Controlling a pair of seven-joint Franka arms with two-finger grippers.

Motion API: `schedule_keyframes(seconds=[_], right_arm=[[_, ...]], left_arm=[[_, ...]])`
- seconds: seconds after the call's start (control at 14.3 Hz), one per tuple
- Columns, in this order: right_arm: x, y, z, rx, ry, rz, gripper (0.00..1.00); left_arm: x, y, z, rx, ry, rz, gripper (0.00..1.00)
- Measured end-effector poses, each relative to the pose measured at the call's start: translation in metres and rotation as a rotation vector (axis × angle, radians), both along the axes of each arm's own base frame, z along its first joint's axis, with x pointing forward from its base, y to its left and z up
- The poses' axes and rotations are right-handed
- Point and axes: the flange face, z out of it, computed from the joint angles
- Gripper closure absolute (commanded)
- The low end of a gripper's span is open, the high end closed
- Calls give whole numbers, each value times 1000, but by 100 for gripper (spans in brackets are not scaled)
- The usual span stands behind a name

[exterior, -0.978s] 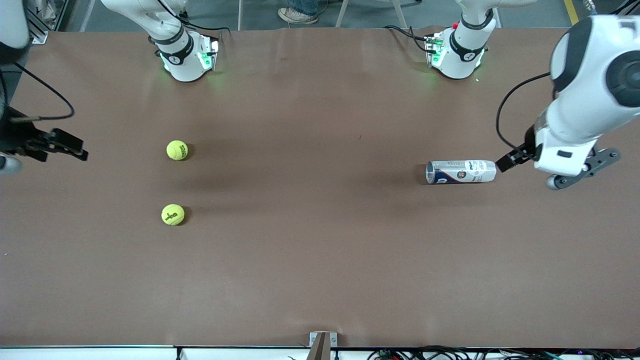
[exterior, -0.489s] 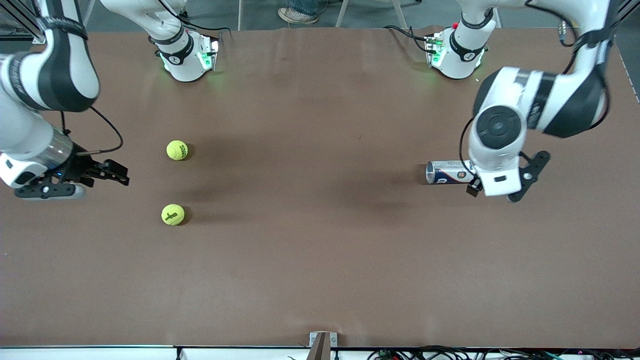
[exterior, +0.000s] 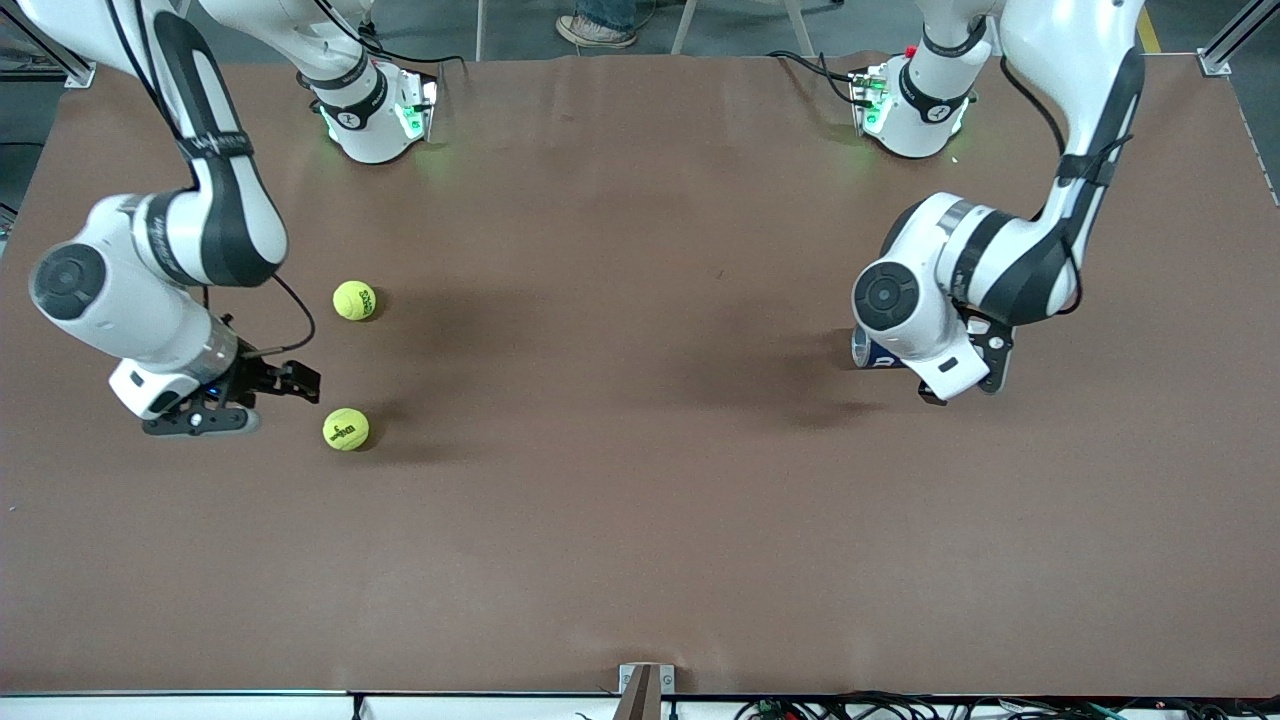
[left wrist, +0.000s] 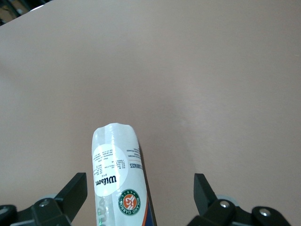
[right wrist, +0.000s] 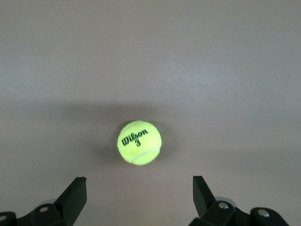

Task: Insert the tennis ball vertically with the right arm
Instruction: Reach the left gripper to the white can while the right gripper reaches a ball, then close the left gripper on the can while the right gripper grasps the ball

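Observation:
Two yellow tennis balls lie on the brown table toward the right arm's end: one (exterior: 354, 300) farther from the front camera, one (exterior: 346, 429) nearer. My right gripper (exterior: 300, 383) is open and empty, high over the table just beside the nearer ball, which shows ahead of its jaws in the right wrist view (right wrist: 139, 142). A clear Wilson ball can (exterior: 870, 351) lies on its side toward the left arm's end, mostly hidden by the left arm. My left gripper (exterior: 958, 392) is open over the can (left wrist: 115, 179), its fingers apart on either side, not touching.
The two arm bases (exterior: 372, 115) (exterior: 915, 105) stand along the table edge farthest from the front camera. A small metal bracket (exterior: 645, 685) sits at the table edge nearest the front camera. The table (exterior: 620, 450) is brown and flat.
Both arms swung inward. My right gripper moved from the table's end to beside the nearer ball. My left gripper moved from past the can's end to over the can.

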Motion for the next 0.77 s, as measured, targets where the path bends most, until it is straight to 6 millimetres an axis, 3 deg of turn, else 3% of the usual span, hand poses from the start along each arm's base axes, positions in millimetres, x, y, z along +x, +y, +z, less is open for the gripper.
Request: schedule_keyframes(seconds=[0.21,0.35,0.77], right_arm=[[8,7,-43,-11,-17,11,0],[10,8,-60,-15,-25,13,0],[8,11,-100,-25,14,20,0]], left_arm=[[-17,-1,-36,71,-45,70,0],[-25,-1,-52,87,-76,108,0],[-45,-4,-72,111,-173,196,0]])
